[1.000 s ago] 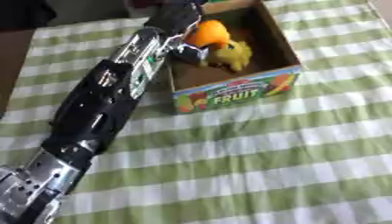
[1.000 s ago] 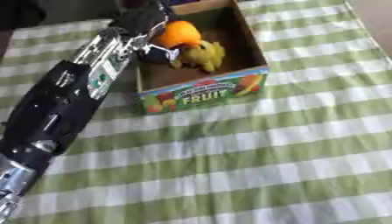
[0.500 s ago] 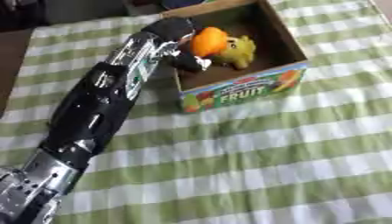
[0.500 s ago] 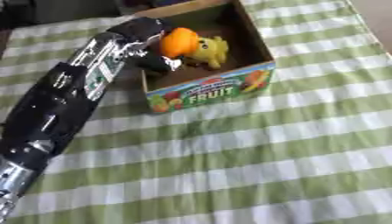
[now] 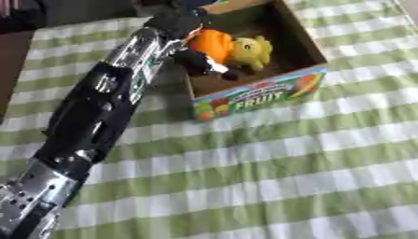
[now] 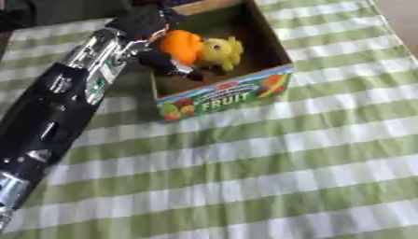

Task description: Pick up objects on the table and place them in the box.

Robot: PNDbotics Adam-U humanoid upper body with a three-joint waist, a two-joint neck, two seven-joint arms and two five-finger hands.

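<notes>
The left hand point(image 5: 200, 58) reaches over the near-left wall of the box point(image 5: 261, 93), fingers spread open beside the orange object point(image 5: 214, 43). That object sits inside the box, just right of the palm, touching the yellow toy point(image 5: 249, 50) beyond it.

The robot's left arm point(image 5: 98, 116) is a long, thick limb cased mostly in glossy black shell. Near the lower corner its joint housing point(image 5: 29, 196) is polished silver with small dark screw heads. Further along, the forearm point(image 5: 143, 49) shows silver metal panels with a small green marking. The left hand point(image 5: 200, 63) is black, with a pale silvery tip on one finger.
</notes>
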